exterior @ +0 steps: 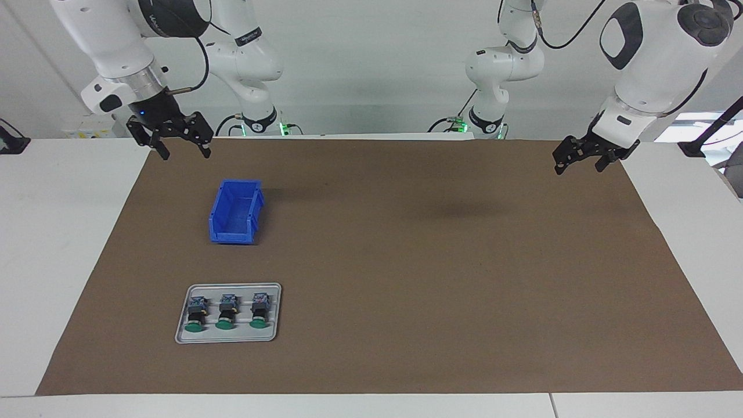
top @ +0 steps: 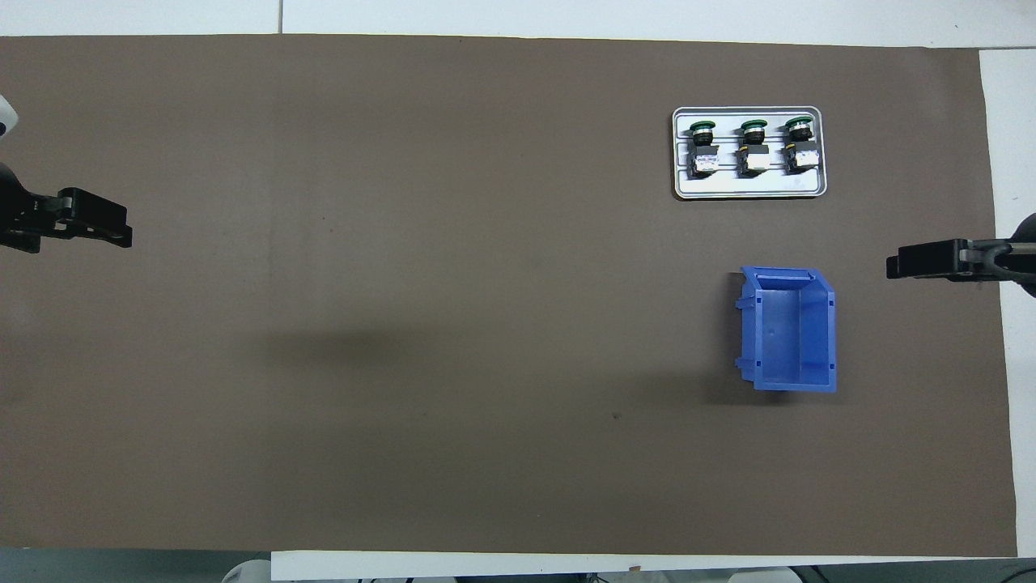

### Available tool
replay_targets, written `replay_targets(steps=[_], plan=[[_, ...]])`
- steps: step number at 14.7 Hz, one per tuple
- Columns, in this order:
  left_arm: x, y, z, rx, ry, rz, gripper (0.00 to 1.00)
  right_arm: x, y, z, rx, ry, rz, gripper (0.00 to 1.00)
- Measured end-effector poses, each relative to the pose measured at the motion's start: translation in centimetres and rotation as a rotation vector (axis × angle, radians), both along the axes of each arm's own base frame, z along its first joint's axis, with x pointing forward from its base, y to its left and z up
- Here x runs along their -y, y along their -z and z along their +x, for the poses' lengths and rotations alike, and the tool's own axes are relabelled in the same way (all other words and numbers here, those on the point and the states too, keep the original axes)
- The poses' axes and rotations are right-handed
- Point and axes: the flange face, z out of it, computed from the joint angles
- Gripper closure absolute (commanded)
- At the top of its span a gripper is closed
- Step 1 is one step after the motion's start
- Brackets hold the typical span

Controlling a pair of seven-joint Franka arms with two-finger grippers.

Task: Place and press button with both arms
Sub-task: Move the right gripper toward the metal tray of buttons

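My right gripper [exterior: 181, 152] hangs at the upper left of the facing view, fingers spread and empty; my left gripper [exterior: 580, 162] hangs at the upper right, likewise spread. Below the right one sits the blue bin [exterior: 235, 212], then the grey tray [exterior: 229, 338] holding three green-capped buttons [exterior: 224, 313], well apart from both grippers.

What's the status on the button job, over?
Left gripper and right gripper open, empty, raised at the mat's ends. Three buttons untouched in grey tray. Blue bin empty. Nothing obstructing.

Three green-capped buttons [exterior: 224, 313] lying side by side in grey tray [exterior: 228, 339].
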Motion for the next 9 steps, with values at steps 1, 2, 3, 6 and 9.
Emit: replay_targets(steps=[1,2,3,6,9], plan=[[0.00,0.00,0.00,0.000,0.000,0.000,0.00,0.00,0.00,0.00,0.000,0.000,0.000,0.01],[0.00,0.00,0.00,0.000,0.000,0.000,0.00,0.01,0.00,0.00,0.000,-0.004,-0.001,0.01],[0.00,0.00,0.00,0.000,0.000,0.000,0.00,0.08,-0.01,-0.01,0.002,-0.016,-0.001,0.01],[0.00,0.00,0.00,0.000,0.000,0.000,0.00,0.50,-0.38,-0.09,0.015,-0.105,-0.005,0.09],[0.00,0.00,0.00,0.000,0.000,0.000,0.00,0.48,-0.96,0.30,0.066,-0.196,-0.018,0.01]])
